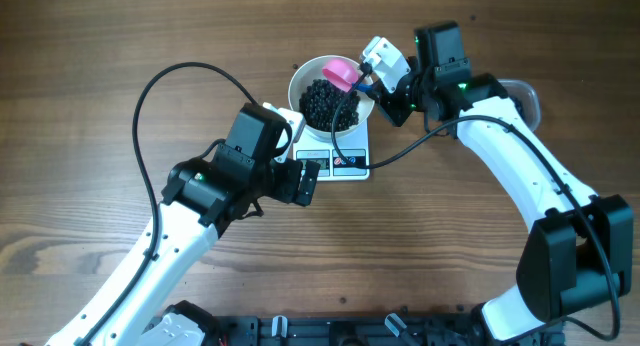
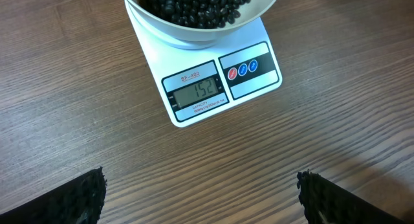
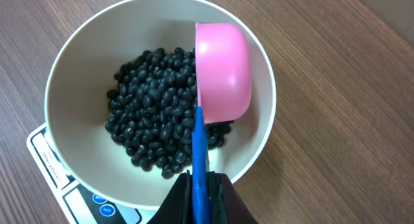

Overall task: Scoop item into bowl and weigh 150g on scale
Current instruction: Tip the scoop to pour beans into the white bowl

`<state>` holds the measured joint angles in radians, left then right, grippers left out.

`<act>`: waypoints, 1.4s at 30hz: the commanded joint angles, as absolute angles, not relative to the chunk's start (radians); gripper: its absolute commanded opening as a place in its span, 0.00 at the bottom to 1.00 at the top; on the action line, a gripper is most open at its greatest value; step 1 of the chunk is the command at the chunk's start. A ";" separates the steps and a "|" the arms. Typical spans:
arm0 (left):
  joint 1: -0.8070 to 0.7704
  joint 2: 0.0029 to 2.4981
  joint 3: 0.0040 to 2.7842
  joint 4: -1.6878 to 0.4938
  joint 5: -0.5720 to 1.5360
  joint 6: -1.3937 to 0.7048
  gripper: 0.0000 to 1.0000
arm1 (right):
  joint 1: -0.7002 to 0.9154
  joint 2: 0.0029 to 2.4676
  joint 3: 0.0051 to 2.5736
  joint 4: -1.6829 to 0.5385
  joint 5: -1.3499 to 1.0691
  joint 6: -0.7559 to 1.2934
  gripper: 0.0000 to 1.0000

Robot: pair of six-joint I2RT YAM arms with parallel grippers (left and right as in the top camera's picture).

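While the wooden worktop [image 1: 80, 46] spreads under both white arms, the flat white scale [image 2: 259, 68] lies near its middle with the white bowl [image 3: 71, 75] standing on its platform, covering the far part and leaving the display [image 2: 196, 91] and the small round buttons [image 2: 243, 69] in sight; the display reads 152. Over the right side of the bowl hangs a pink scoop [image 3: 223, 72], its rounded back turned toward the right wrist camera and its rim tipped sideways above the item [image 3: 155, 120], a dark heap of small black beans on the bowl's floor. The right pincer [image 3: 200, 198] is clamped tight on the scoop's thin blue handle [image 3: 199, 146], its two dark fingers pressed against either side of it, just above the bowl's near rim. The left pincer [image 2: 202, 201] stands spread as wide as it goes, its ribbed black fingers [image 2: 81, 198] far apart at the lower corners of the left wrist view. It holds nothing and touches nothing, hanging above bare wood just in front of the scale's display end.
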<state>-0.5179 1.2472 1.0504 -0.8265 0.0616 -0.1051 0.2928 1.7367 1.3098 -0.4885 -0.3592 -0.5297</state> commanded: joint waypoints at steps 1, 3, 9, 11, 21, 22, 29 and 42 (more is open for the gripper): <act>-0.515 1.240 1.070 -0.826 0.070 -0.082 1.00 | 0.295 1.748 1.314 -0.501 -0.389 -0.550 0.04; -0.515 1.240 1.070 -0.826 0.070 -0.082 1.00 | 0.295 1.748 1.314 -0.509 -0.389 -0.550 0.04; -0.515 1.240 1.070 -0.826 0.070 -0.082 1.00 | 0.295 1.748 1.314 -0.518 -0.390 -0.550 0.04; -0.515 1.240 1.070 -0.826 0.070 -0.082 1.00 | 0.295 1.748 1.314 -0.518 -0.390 -0.549 0.04; -0.515 1.240 1.070 -0.826 0.070 -0.082 1.00 | 0.295 1.748 1.314 -0.517 -0.455 -0.484 0.04; -0.515 1.240 1.070 -0.826 0.070 -0.082 1.00 | 0.295 1.748 1.314 -0.517 -0.454 -0.468 0.04; -0.515 1.240 1.070 -0.826 0.070 -0.082 1.00 | 0.294 1.748 1.314 -0.526 -0.472 -0.359 0.04; -0.515 1.240 1.070 -0.826 0.070 -0.082 1.00 | 0.294 1.748 1.314 -0.596 -0.473 -0.309 0.04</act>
